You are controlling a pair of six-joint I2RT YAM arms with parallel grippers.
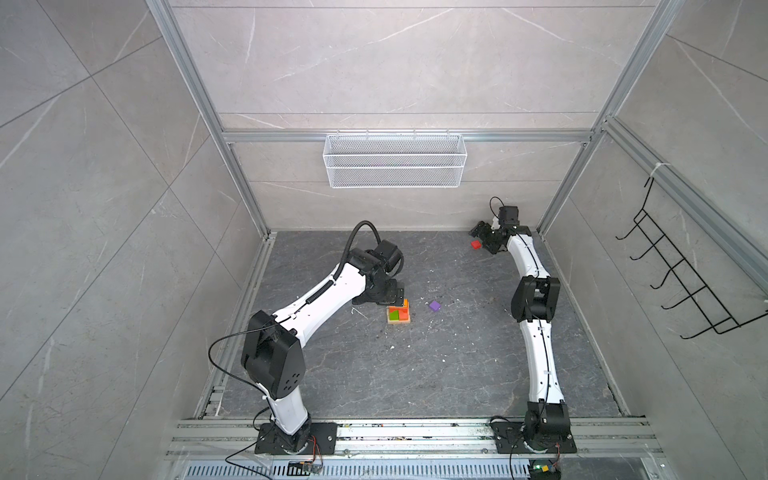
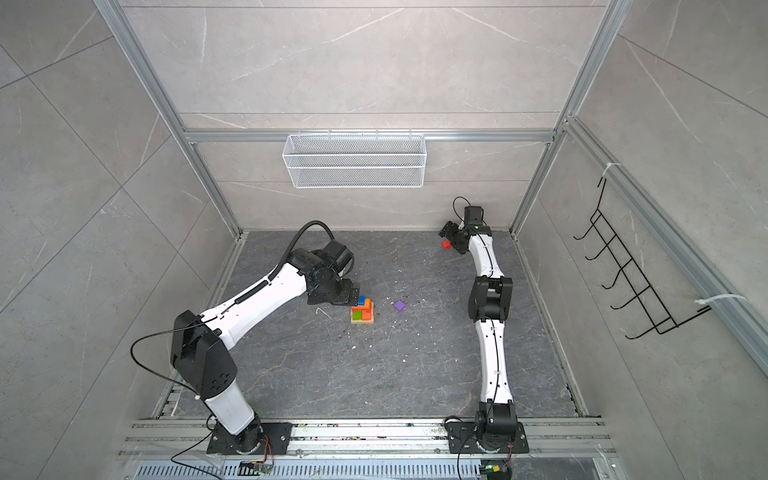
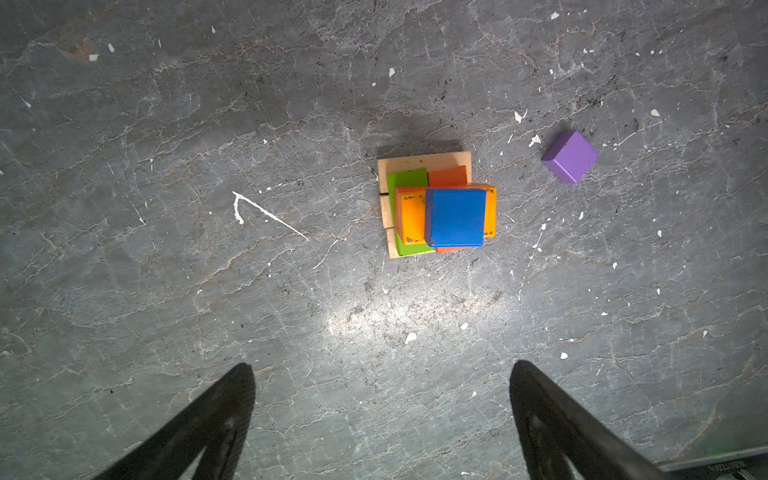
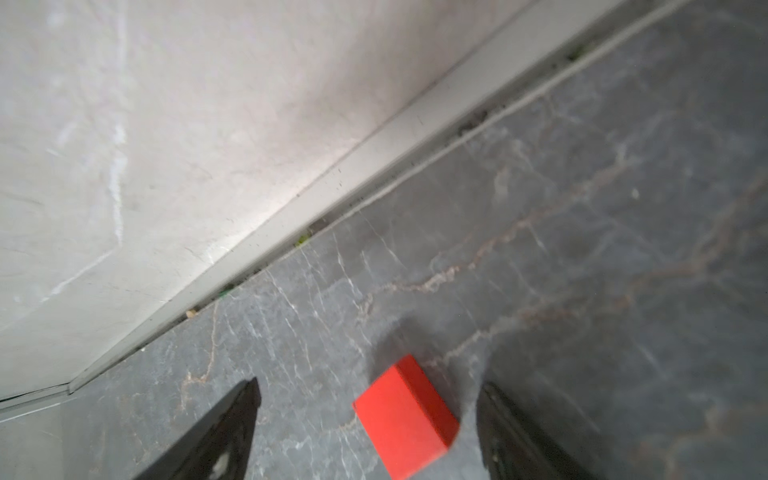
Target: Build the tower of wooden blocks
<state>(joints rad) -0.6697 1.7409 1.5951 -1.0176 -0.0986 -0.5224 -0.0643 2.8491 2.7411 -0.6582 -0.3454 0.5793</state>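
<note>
My left hand (image 3: 380, 365) hangs released and empty just left of the wood block tower (image 1: 399, 313), in the middle of the desk (image 1: 415, 374), clear so its blue block (image 3: 455, 216) isn't nudged. My right hand (image 4: 370, 383), spread open far right, brackets the red block (image 4: 405, 415), likely the next piece.
</note>
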